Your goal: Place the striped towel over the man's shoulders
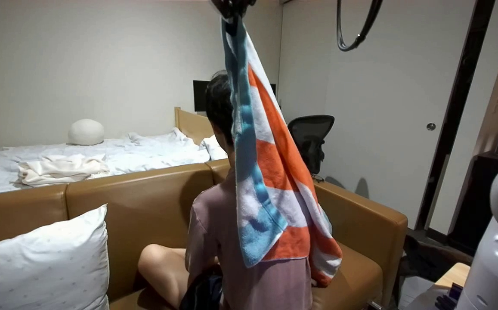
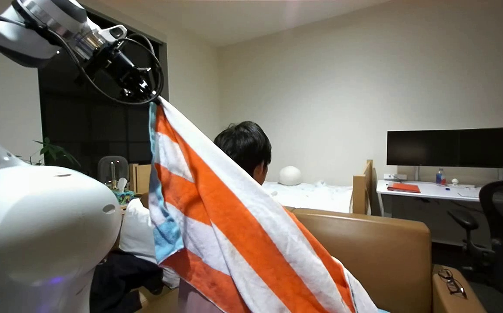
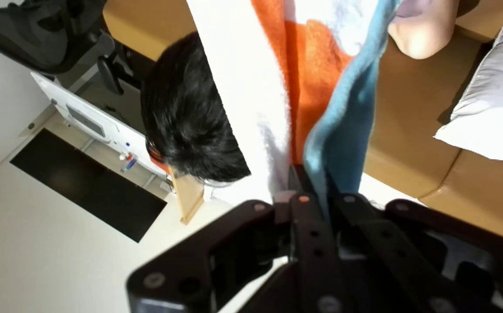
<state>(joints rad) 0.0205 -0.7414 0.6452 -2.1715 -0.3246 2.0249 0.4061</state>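
Plainly, you have a drape part done; holdings follow, view by view.

In an exterior view: one striped towel (image 1: 281, 206), orange and white, blue-edged, hung from your gripper (image 1: 233, 16) at top centre of the frame and reaching lower centre, where the pink shirt (image 1: 266, 284) shows beneath it. The man's shoulders (image 1: 205, 200): the one left of centre uncovered; the one right of centre screened by cloth.

In an exterior view also: one head of black hair (image 2: 243, 141), centre of the frame. The towel slants past it, from upper left to the bottom edge at lower right — whether it rests on the screened shoulder, you cannot tell.

In the wrist view: fingers (image 3: 314, 230) drawn together at lower centre, clamped on a blue-edged end of the towel; the cloth runs out at the top edge. One white pillow (image 3: 494, 95), right of the frame.

Progress, by judgement: grasp and lift done, the far end probably over or near the screened shoulder. Left for you — bringing the held end across the bare shoulder, lowering it, letting go.
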